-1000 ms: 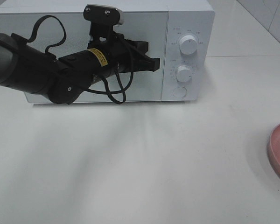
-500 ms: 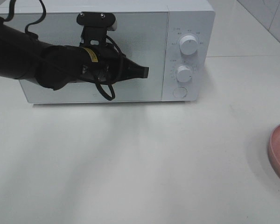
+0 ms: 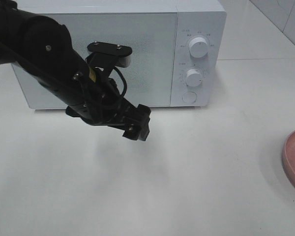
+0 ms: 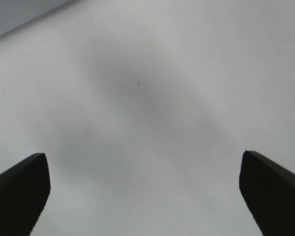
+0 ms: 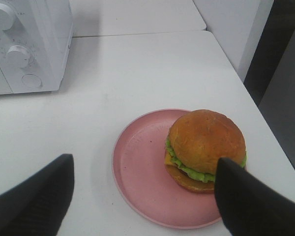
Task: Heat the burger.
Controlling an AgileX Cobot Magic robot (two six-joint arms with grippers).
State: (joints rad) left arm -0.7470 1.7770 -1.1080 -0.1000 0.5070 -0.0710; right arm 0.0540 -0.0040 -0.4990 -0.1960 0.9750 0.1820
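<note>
The burger [image 5: 206, 147], with a golden-brown bun, green lettuce and yellow cheese, sits on a round pink plate [image 5: 142, 167] in the right wrist view. My right gripper [image 5: 142, 196] is open, its fingers wide apart above the plate, the burger beside one finger. In the exterior high view only the plate's edge [image 3: 294, 157] shows at the far right; the burger is out of that view. My left gripper [image 3: 137, 129] points down over the table in front of the white microwave [image 3: 137, 49], whose door is shut. The left wrist view shows its fingers [image 4: 19, 189] wide open over bare table.
The microwave has two knobs [image 3: 198, 46] and a round button [image 3: 189, 97] on its right panel. The table's right edge [image 5: 258, 113] runs close to the plate, with a dark gap beyond.
My left arm has swung away from the microwave door, down and toward the front, and now points at the table. The door stays shut. The plate has not moved.
</note>
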